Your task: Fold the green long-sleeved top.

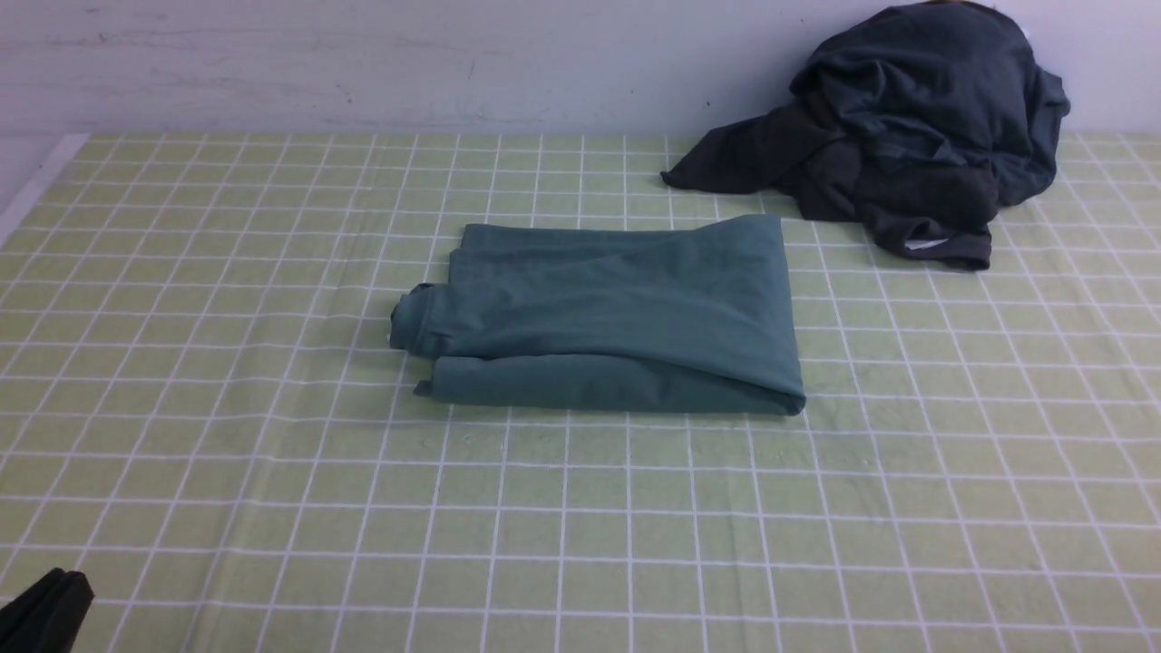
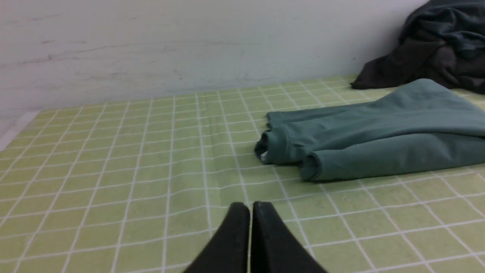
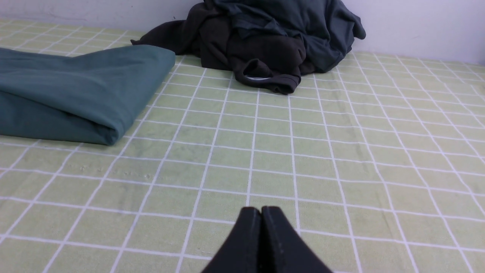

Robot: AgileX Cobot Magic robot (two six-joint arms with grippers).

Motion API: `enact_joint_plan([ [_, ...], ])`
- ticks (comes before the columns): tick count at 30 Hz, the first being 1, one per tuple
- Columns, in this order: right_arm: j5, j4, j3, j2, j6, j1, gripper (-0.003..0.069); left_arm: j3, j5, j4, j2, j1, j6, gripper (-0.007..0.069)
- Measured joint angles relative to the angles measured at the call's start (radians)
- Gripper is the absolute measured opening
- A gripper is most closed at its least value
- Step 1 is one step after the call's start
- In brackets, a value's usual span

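Nearest in the front view, the black left gripper (image 1: 41, 609) shows at the lower corner; the folded teal-green cotton long-sleeved top (image 1: 608, 317) lies mid-table on the green checked tablecloth (image 1: 635, 526), apart from the dark charcoal garment heap (image 1: 907, 127) by the wall. Left wrist view: its jaws are pressed together, empty. Right wrist view: the black right gripper (image 3: 261, 212) likewise, top and heap beyond.

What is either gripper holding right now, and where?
Nothing. The left gripper and right gripper are shut and empty, apart from the folded top.
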Motion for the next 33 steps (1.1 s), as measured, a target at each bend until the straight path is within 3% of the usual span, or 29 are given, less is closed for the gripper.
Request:
enact_joint_plan([
  [3,0.000,0.000,0.000,0.000,0.000,0.000,-0.0014,0.000,0.040,0.074,0.000,0.038,-0.071,0.0000],
  [6,0.000,0.000,0.000,0.000,0.000,0.000,-0.0014,0.000,0.179,0.114,0.000,0.073,-0.140,0.0000],
  [11,0.000,0.000,0.000,0.000,0.000,0.000,-0.0014,-0.004,0.239,0.121,0.000,0.091,-0.168,0.0000],
  [23,0.000,0.000,0.000,0.000,0.000,0.000,-0.0014,-0.006,0.249,0.091,0.000,0.091,-0.050,0.0000],
  [33,0.000,0.000,0.000,0.000,0.000,0.000,-0.0014,-0.008,0.257,0.079,0.000,0.091,-0.046,0.0000],
])
